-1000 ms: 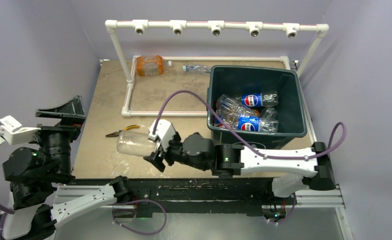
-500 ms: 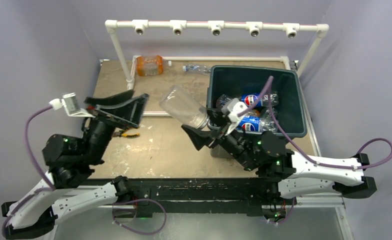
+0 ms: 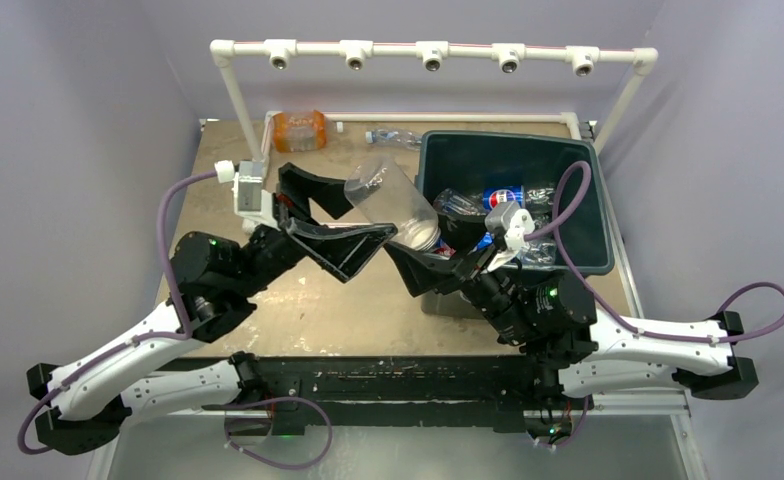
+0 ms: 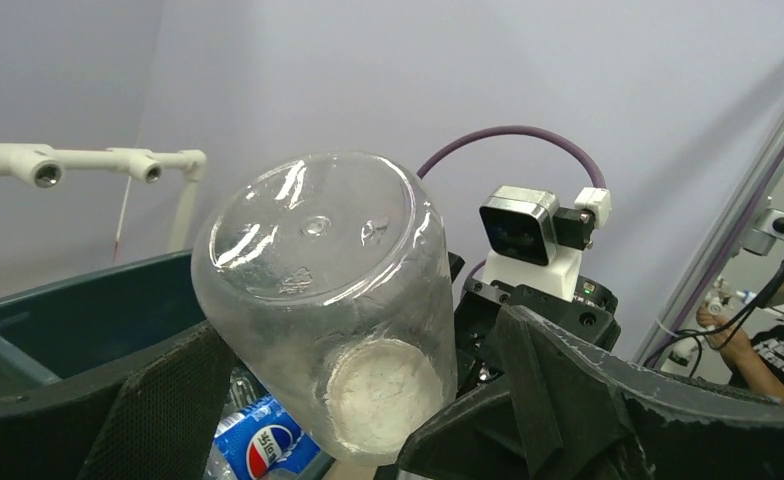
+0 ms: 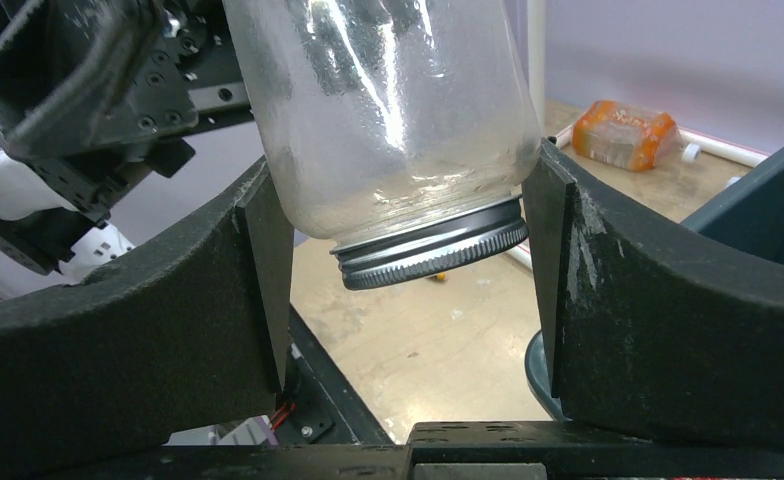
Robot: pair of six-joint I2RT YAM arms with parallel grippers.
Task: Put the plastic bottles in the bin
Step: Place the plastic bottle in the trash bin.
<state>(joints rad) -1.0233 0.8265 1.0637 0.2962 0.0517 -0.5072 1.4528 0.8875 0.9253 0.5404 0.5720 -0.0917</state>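
As the right hand (image 3: 430, 245), grasping the clear jar (image 3: 388, 200), lifts it beside the bin (image 3: 508, 137) mid-frame, the released left hand (image 3: 343, 215) swings around its base; a handover looks likely.

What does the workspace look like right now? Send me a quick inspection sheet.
Surface: worn tan tabletop, scuffed.
Job's things: dark green plastic bin holds blue-labelled clear bottles; orange bottle and small clear bottle lie at the far edge.
Clutter: yellow-handled pliers on the table, mostly hidden.
Grippers: right gripper shut on clear jar with grey screw lid; left gripper open either side of its base.
Cables: purple cable arches over the bin.
Surroundings: white pipe frame, lilac walls.
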